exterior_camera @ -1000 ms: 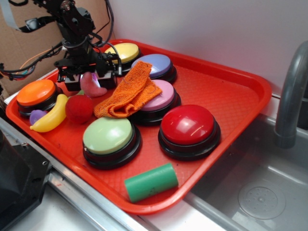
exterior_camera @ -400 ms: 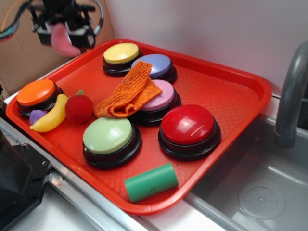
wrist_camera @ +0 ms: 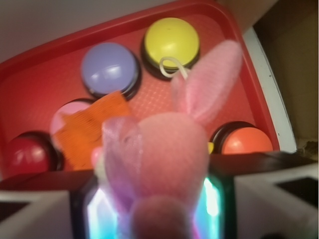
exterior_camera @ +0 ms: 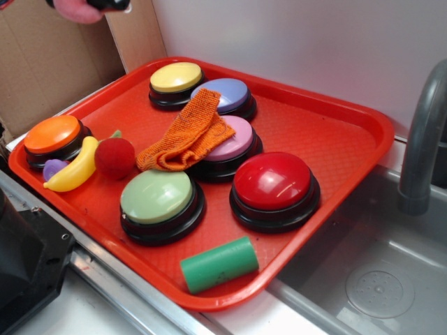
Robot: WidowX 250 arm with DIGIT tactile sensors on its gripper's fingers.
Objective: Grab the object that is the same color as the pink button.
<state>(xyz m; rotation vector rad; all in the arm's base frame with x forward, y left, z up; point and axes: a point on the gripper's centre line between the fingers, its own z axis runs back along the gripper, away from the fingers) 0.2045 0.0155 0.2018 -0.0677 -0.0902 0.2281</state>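
My gripper (exterior_camera: 105, 4) is at the top left edge of the exterior view, high above the red tray (exterior_camera: 335, 132), mostly cut off. It is shut on the pink plush toy (exterior_camera: 78, 11), whose lower part shows under it. In the wrist view the pink plush toy (wrist_camera: 159, 159) fills the middle between the two jaws of the gripper (wrist_camera: 157, 204), its ear and white loop pointing up. The pink button (exterior_camera: 234, 139) stands in the tray's middle, half covered by an orange cloth (exterior_camera: 187, 136); it also shows in the wrist view (wrist_camera: 67, 112).
On the tray stand yellow (exterior_camera: 177, 77), bluish-purple (exterior_camera: 225, 93), red (exterior_camera: 272, 180), green (exterior_camera: 156, 195) and orange (exterior_camera: 52, 134) buttons, a red fuzzy ball (exterior_camera: 114, 157), a yellow banana (exterior_camera: 73, 167), a small purple piece (exterior_camera: 53, 167) and a green cylinder (exterior_camera: 219, 264). A sink (exterior_camera: 377, 279) and faucet (exterior_camera: 422, 139) lie right.
The gripper has risen from the tray's far left with the pink plush toy in it, up and left until it is almost out of the exterior view.
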